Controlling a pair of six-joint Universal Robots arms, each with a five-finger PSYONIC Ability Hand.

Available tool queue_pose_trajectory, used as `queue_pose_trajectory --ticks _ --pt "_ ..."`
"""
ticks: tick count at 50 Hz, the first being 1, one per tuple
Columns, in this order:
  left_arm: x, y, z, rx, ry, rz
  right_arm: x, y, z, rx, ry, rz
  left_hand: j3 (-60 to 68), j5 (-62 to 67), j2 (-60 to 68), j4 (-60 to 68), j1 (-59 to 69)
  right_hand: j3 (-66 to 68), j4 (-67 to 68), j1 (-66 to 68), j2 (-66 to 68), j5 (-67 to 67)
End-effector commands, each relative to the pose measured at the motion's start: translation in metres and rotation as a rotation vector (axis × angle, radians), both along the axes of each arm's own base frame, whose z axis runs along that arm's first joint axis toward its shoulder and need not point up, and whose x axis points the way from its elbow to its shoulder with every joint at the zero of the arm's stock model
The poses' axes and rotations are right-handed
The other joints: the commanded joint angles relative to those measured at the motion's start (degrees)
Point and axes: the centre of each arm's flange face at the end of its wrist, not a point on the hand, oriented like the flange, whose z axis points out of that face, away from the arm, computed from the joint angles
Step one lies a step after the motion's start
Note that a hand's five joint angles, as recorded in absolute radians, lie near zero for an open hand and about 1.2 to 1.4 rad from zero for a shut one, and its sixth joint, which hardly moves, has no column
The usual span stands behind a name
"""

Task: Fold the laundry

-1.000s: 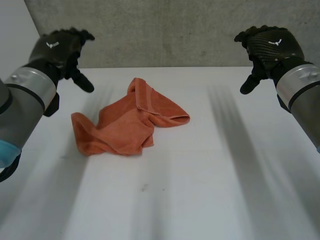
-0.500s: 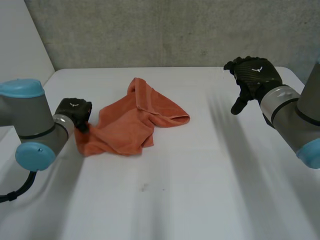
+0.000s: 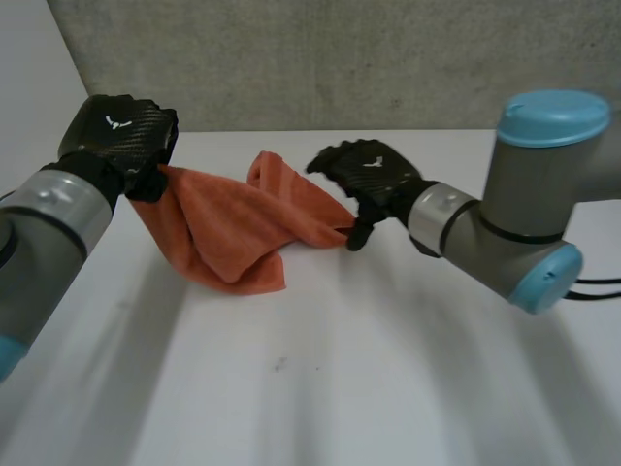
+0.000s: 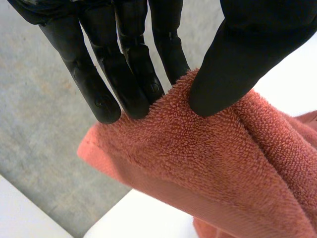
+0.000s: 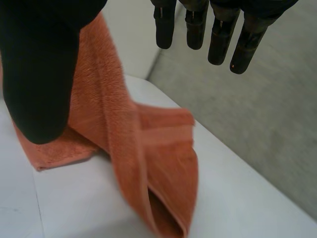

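Barely begun, I'd judge — left hand (image 3: 116, 141) pinches an edge of the orange towel (image 3: 233, 228), raised near the table's (image 3: 388, 369) far-left corner, the rest bunched; right hand (image 3: 369, 175) spread, empty at its other end — no fold yet.

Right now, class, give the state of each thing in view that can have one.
orange towel: unfolded, crumpled, one corner lifted, the rest on the table.
left hand: shut on the towel's lifted corner.
right hand: open, by the towel's other end.
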Motion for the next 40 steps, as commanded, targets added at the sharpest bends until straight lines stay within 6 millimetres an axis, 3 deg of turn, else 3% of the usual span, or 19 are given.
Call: queue_pose_trajectory --ticks 1,8,9,10,12,13,15,19,21,23,24,26,27,30,31,34,35,40 --pt "0.01 0.036 0.005 -0.015 0.004 -0.014 0.035 0.01 -0.022 -0.236 0.158 0.159 11.8 15.6 11.5 11.7 15.2 1.2 -0.2 2.2 0.7 -0.3" --pt "0.014 0.063 0.006 -0.029 0.01 -0.068 0.057 0.024 -0.058 -0.279 0.233 0.243 11.8 15.6 11.5 11.7 15.2 1.2 -0.2 2.2 0.7 -0.3" --pt "0.015 0.066 0.006 -0.03 0.011 -0.074 0.063 0.025 -0.075 -0.265 0.244 0.25 11.8 15.6 11.5 11.7 15.2 2.3 1.0 3.4 1.9 0.9" --pt "0.015 0.067 0.005 -0.029 0.01 -0.077 0.065 0.025 -0.079 -0.261 0.245 0.252 11.8 15.6 11.5 11.7 15.2 4.9 3.5 5.9 4.4 3.4" --pt "0.015 0.068 0.005 -0.03 0.011 -0.079 0.069 0.022 -0.087 -0.26 0.25 0.244 11.8 15.6 11.5 11.7 15.2 18.1 16.7 19.1 17.6 16.6" --pt "0.016 0.068 0.006 -0.035 0.012 -0.079 0.071 0.017 -0.091 -0.267 0.256 0.221 11.8 15.6 11.5 11.7 15.2 37.5 36.1 38.5 37.0 36.0" --pt "0.016 0.067 0.007 -0.039 0.014 -0.074 0.072 0.011 -0.09 -0.282 0.262 0.179 11.8 15.6 11.5 11.7 15.2 63.5 62.1 64.5 63.0 62.0" --pt "0.019 0.055 0.01 -0.069 0.022 -0.048 0.07 -0.008 -0.075 -0.334 0.248 0.052 11.8 15.6 11.5 11.7 15.2 68.2 66.9 69.3 67.7 66.8" --pt "0.023 0.045 0.015 -0.108 0.033 -0.023 0.064 -0.019 -0.047 -0.365 0.196 -0.068 11.8 15.6 11.5 11.7 15.2 68.2 66.9 69.3 67.7 66.8" --pt "0.024 0.041 0.017 -0.123 0.038 -0.014 0.06 -0.02 -0.024 -0.372 0.154 -0.121 11.8 15.6 11.5 11.7 15.2 68.2 66.9 69.3 67.7 66.8" --pt "0.027 0.026 0.016 -0.15 0.044 0.012 0.053 -0.017 0.001 -0.366 0.107 -0.165 11.8 15.6 11.5 11.7 15.2 68.2 66.9 69.3 67.7 66.8" --pt "0.026 0.017 0.011 -0.156 0.046 0.017 0.043 -0.014 0.026 -0.362 0.058 -0.208 11.8 15.6 11.5 11.7 15.2 68.2 66.9 69.3 67.7 66.8" --pt "0.026 0.014 0.011 -0.164 0.047 0.021 0.028 -0.013 0.049 -0.357 0.009 -0.251 11.8 15.6 11.5 11.7 15.2 68.2 66.9 69.3 67.7 66.8" --pt "0.023 0.004 0.012 -0.198 0.059 0.024 -0.001 -0.014 0.084 -0.367 -0.048 -0.324 11.8 15.6 11.5 11.7 15.2 68.2 66.9 69.3 67.7 66.8" --pt "0.023 0.003 0.013 -0.207 0.062 0.024 -0.019 -0.009 0.108 -0.383 -0.09 -0.356 11.8 15.6 11.5 11.7 15.2 68.2 66.9 69.3 67.7 66.8" --pt "0.021 -0.001 0.015 -0.236 0.084 0.023 -0.042 0.003 0.136 -0.408 -0.135 -0.387 11.8 15.6 11.5 11.7 15.2 68.2 66.9 69.3 67.7 66.8" --pt "0.021 -0.002 0.015 -0.241 0.087 0.024 -0.049 0.015 0.148 -0.418 -0.158 -0.387 11.8 15.6 11.5 11.7 15.2 68.2 66.9 69.3 67.7 66.8" --pt "0.017 -0.003 0.014 -0.262 0.093 0.009 -0.059 0.039 0.157 -0.414 -0.162 -0.364 11.8 15.6 11.5 11.7 15.2 68.2 66.9 69.3 67.7 66.8"
